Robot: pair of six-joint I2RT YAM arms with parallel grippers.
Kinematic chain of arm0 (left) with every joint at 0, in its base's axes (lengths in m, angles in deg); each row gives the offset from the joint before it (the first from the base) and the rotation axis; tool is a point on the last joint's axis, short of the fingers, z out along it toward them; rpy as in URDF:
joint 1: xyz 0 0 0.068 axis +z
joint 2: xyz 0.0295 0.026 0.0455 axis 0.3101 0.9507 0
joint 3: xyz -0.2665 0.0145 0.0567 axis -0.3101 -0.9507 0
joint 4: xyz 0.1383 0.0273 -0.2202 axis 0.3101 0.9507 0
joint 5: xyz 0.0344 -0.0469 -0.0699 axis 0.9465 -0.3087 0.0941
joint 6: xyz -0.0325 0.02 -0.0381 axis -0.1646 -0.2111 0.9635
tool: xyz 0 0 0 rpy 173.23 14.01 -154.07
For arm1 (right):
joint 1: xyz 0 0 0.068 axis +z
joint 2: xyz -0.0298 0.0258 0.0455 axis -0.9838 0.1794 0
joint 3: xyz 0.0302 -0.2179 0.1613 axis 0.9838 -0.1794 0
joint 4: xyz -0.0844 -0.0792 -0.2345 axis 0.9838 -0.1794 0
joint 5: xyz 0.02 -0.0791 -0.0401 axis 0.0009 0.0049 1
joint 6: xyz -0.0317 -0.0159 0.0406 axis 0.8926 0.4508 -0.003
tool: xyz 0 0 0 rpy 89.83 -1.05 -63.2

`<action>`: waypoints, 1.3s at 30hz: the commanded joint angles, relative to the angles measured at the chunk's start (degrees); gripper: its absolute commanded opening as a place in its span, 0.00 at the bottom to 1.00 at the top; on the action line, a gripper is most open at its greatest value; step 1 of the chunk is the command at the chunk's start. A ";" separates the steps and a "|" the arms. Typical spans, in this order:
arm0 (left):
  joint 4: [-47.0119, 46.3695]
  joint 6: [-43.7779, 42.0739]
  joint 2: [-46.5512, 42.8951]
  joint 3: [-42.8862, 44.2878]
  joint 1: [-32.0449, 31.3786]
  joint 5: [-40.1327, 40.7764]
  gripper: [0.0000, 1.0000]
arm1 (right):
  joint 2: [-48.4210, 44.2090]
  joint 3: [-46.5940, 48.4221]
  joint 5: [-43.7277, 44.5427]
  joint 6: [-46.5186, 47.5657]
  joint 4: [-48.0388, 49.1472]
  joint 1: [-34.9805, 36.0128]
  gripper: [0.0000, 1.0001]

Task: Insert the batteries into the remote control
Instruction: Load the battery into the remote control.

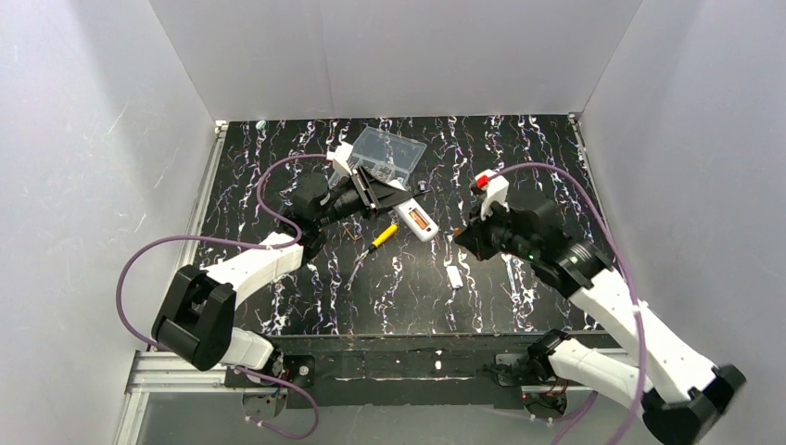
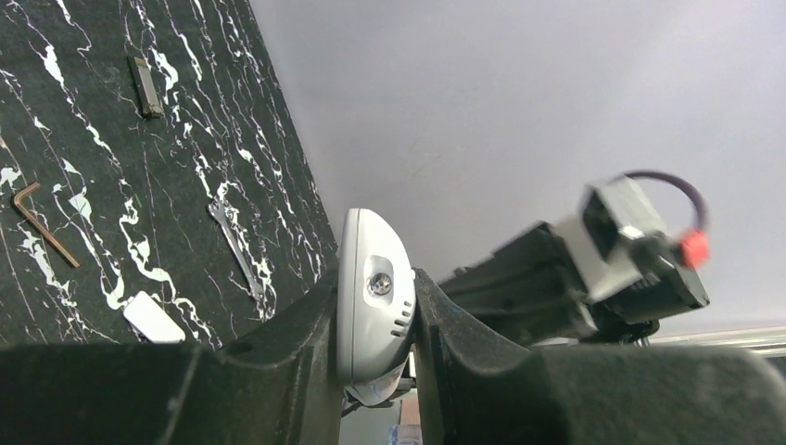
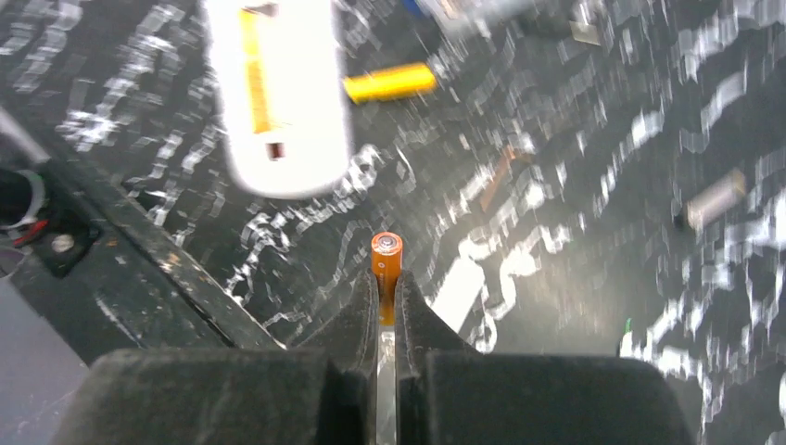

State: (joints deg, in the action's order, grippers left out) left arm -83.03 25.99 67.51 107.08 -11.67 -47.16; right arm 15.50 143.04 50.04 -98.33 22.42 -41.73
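The white remote control [image 1: 419, 225] lies back-up and tilted at mid-table, with one orange battery [image 1: 422, 222] in its open compartment. My left gripper [image 1: 391, 206] is shut on the remote's end; in the left wrist view the rounded grey-white end [image 2: 371, 278] sits squeezed between the black fingers [image 2: 297, 343]. My right gripper [image 1: 465, 237] hovers just right of the remote, shut on a second orange battery [image 3: 386, 255] that sticks out past its fingertips [image 3: 408, 301]. The right wrist view shows the remote [image 3: 278, 102] ahead and to the left, its loaded battery [image 3: 252, 74] visible.
A clear plastic box [image 1: 389, 153] stands behind the left gripper. A yellow-handled screwdriver [image 1: 380, 236] lies left of the remote. A small white plate [image 1: 454, 276] lies in front of the right gripper. A hex key [image 2: 42, 222] and thin metal strip [image 2: 236, 246] rest on the mat.
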 commanded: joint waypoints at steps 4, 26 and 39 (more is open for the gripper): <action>-4.79 0.28 -0.80 3.12 0.12 -2.59 0.00 | -15.15 -7.79 -21.96 19.24 27.95 0.01 0.01; -8.65 2.93 0.86 4.97 0.12 -4.84 0.00 | -12.32 -4.64 -18.63 15.99 30.50 0.05 0.01; -7.46 4.25 1.54 5.40 0.16 -5.15 0.00 | 2.28 8.96 -18.93 12.09 16.90 0.12 0.01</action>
State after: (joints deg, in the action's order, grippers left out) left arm -85.61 29.35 69.67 109.53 -11.67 -49.83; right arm 15.98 148.87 31.35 -84.36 41.10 -41.73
